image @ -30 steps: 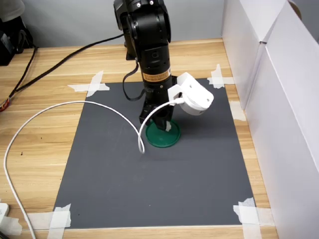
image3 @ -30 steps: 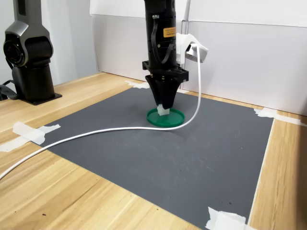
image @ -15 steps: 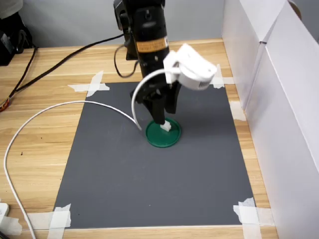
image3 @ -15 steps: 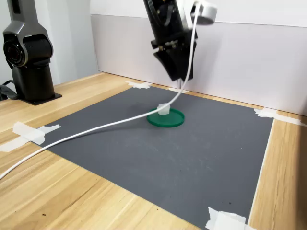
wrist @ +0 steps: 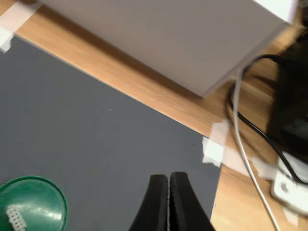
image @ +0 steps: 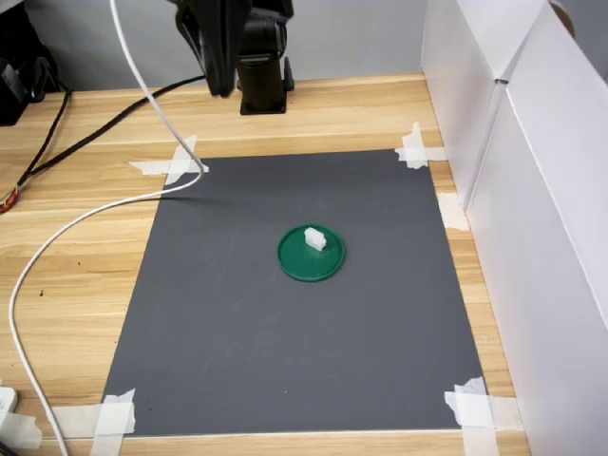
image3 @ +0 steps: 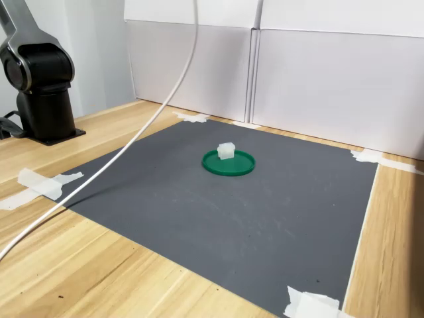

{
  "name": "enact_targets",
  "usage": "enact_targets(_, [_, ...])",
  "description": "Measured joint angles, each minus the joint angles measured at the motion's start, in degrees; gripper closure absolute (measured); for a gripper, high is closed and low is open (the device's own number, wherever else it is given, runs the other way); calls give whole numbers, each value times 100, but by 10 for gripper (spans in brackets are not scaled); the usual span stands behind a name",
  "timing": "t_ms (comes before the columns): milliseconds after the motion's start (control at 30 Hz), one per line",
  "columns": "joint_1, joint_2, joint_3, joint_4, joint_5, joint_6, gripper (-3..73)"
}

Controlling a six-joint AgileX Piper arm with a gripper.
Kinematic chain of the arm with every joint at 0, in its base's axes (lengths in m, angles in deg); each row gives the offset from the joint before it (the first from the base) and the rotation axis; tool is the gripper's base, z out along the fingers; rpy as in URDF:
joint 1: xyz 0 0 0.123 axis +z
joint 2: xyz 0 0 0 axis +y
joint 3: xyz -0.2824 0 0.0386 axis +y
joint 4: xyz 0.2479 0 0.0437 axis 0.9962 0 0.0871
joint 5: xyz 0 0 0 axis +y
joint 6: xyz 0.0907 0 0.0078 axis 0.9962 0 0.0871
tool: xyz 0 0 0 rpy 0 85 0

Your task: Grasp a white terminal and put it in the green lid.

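White terminal — a tiny translucent-white plastic connector block with a stepped top — sits inside the green lid, a flat round dark-green plastic disc with a shallow raised rim. In the first exterior view the block rests on the lid's far half, close to the rim; in the second exterior view it stands toward the second exterior view's left side of the disc. The lid lies near the middle of a dark grey rectangular mat taped at its corners with white tape pieces to a light wooden table.

Nothing touches the terminal or the lid. The wrist view shows the black gripper with its two fingers pressed together and nothing between them — it hangs over the mat, apart from the lid and the terminal. A white cable curves across the table and the mat's corner. White box walls border the table.
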Motion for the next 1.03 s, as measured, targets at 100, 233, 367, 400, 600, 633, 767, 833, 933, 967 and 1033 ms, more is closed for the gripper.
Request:
enact_targets(100, [-92, -626, 415, 26, -10, 396, 710])
enact_targets(233, [-175, -1434, 974, 32, -15, 1123, 710])
enact_targets(367, [-259, -2091, 1559, 59, -15, 1591, 710])
enact_targets(400, [-302, -2254, 1740, 65, -15, 1649, 710])
enact_targets(600, [-649, -3289, 2877, 82, -15, 1726, 710])
enact_targets(633, [-681, -3473, 3062, 82, -15, 1727, 710])
enact_targets(767, [-711, -4122, 3653, 82, -2, 1727, 710])
enact_targets(833, [-718, -4395, 3853, 82, 15, 1727, 710])
enact_targets(933, [-724, -4755, 4082, 82, 35, 1727, 710])
enact_targets(967, [-724, -4830, 4125, 82, 36, 1727, 710])
enact_targets(1033, [-724, -4980, 4195, 82, 36, 1727, 710])
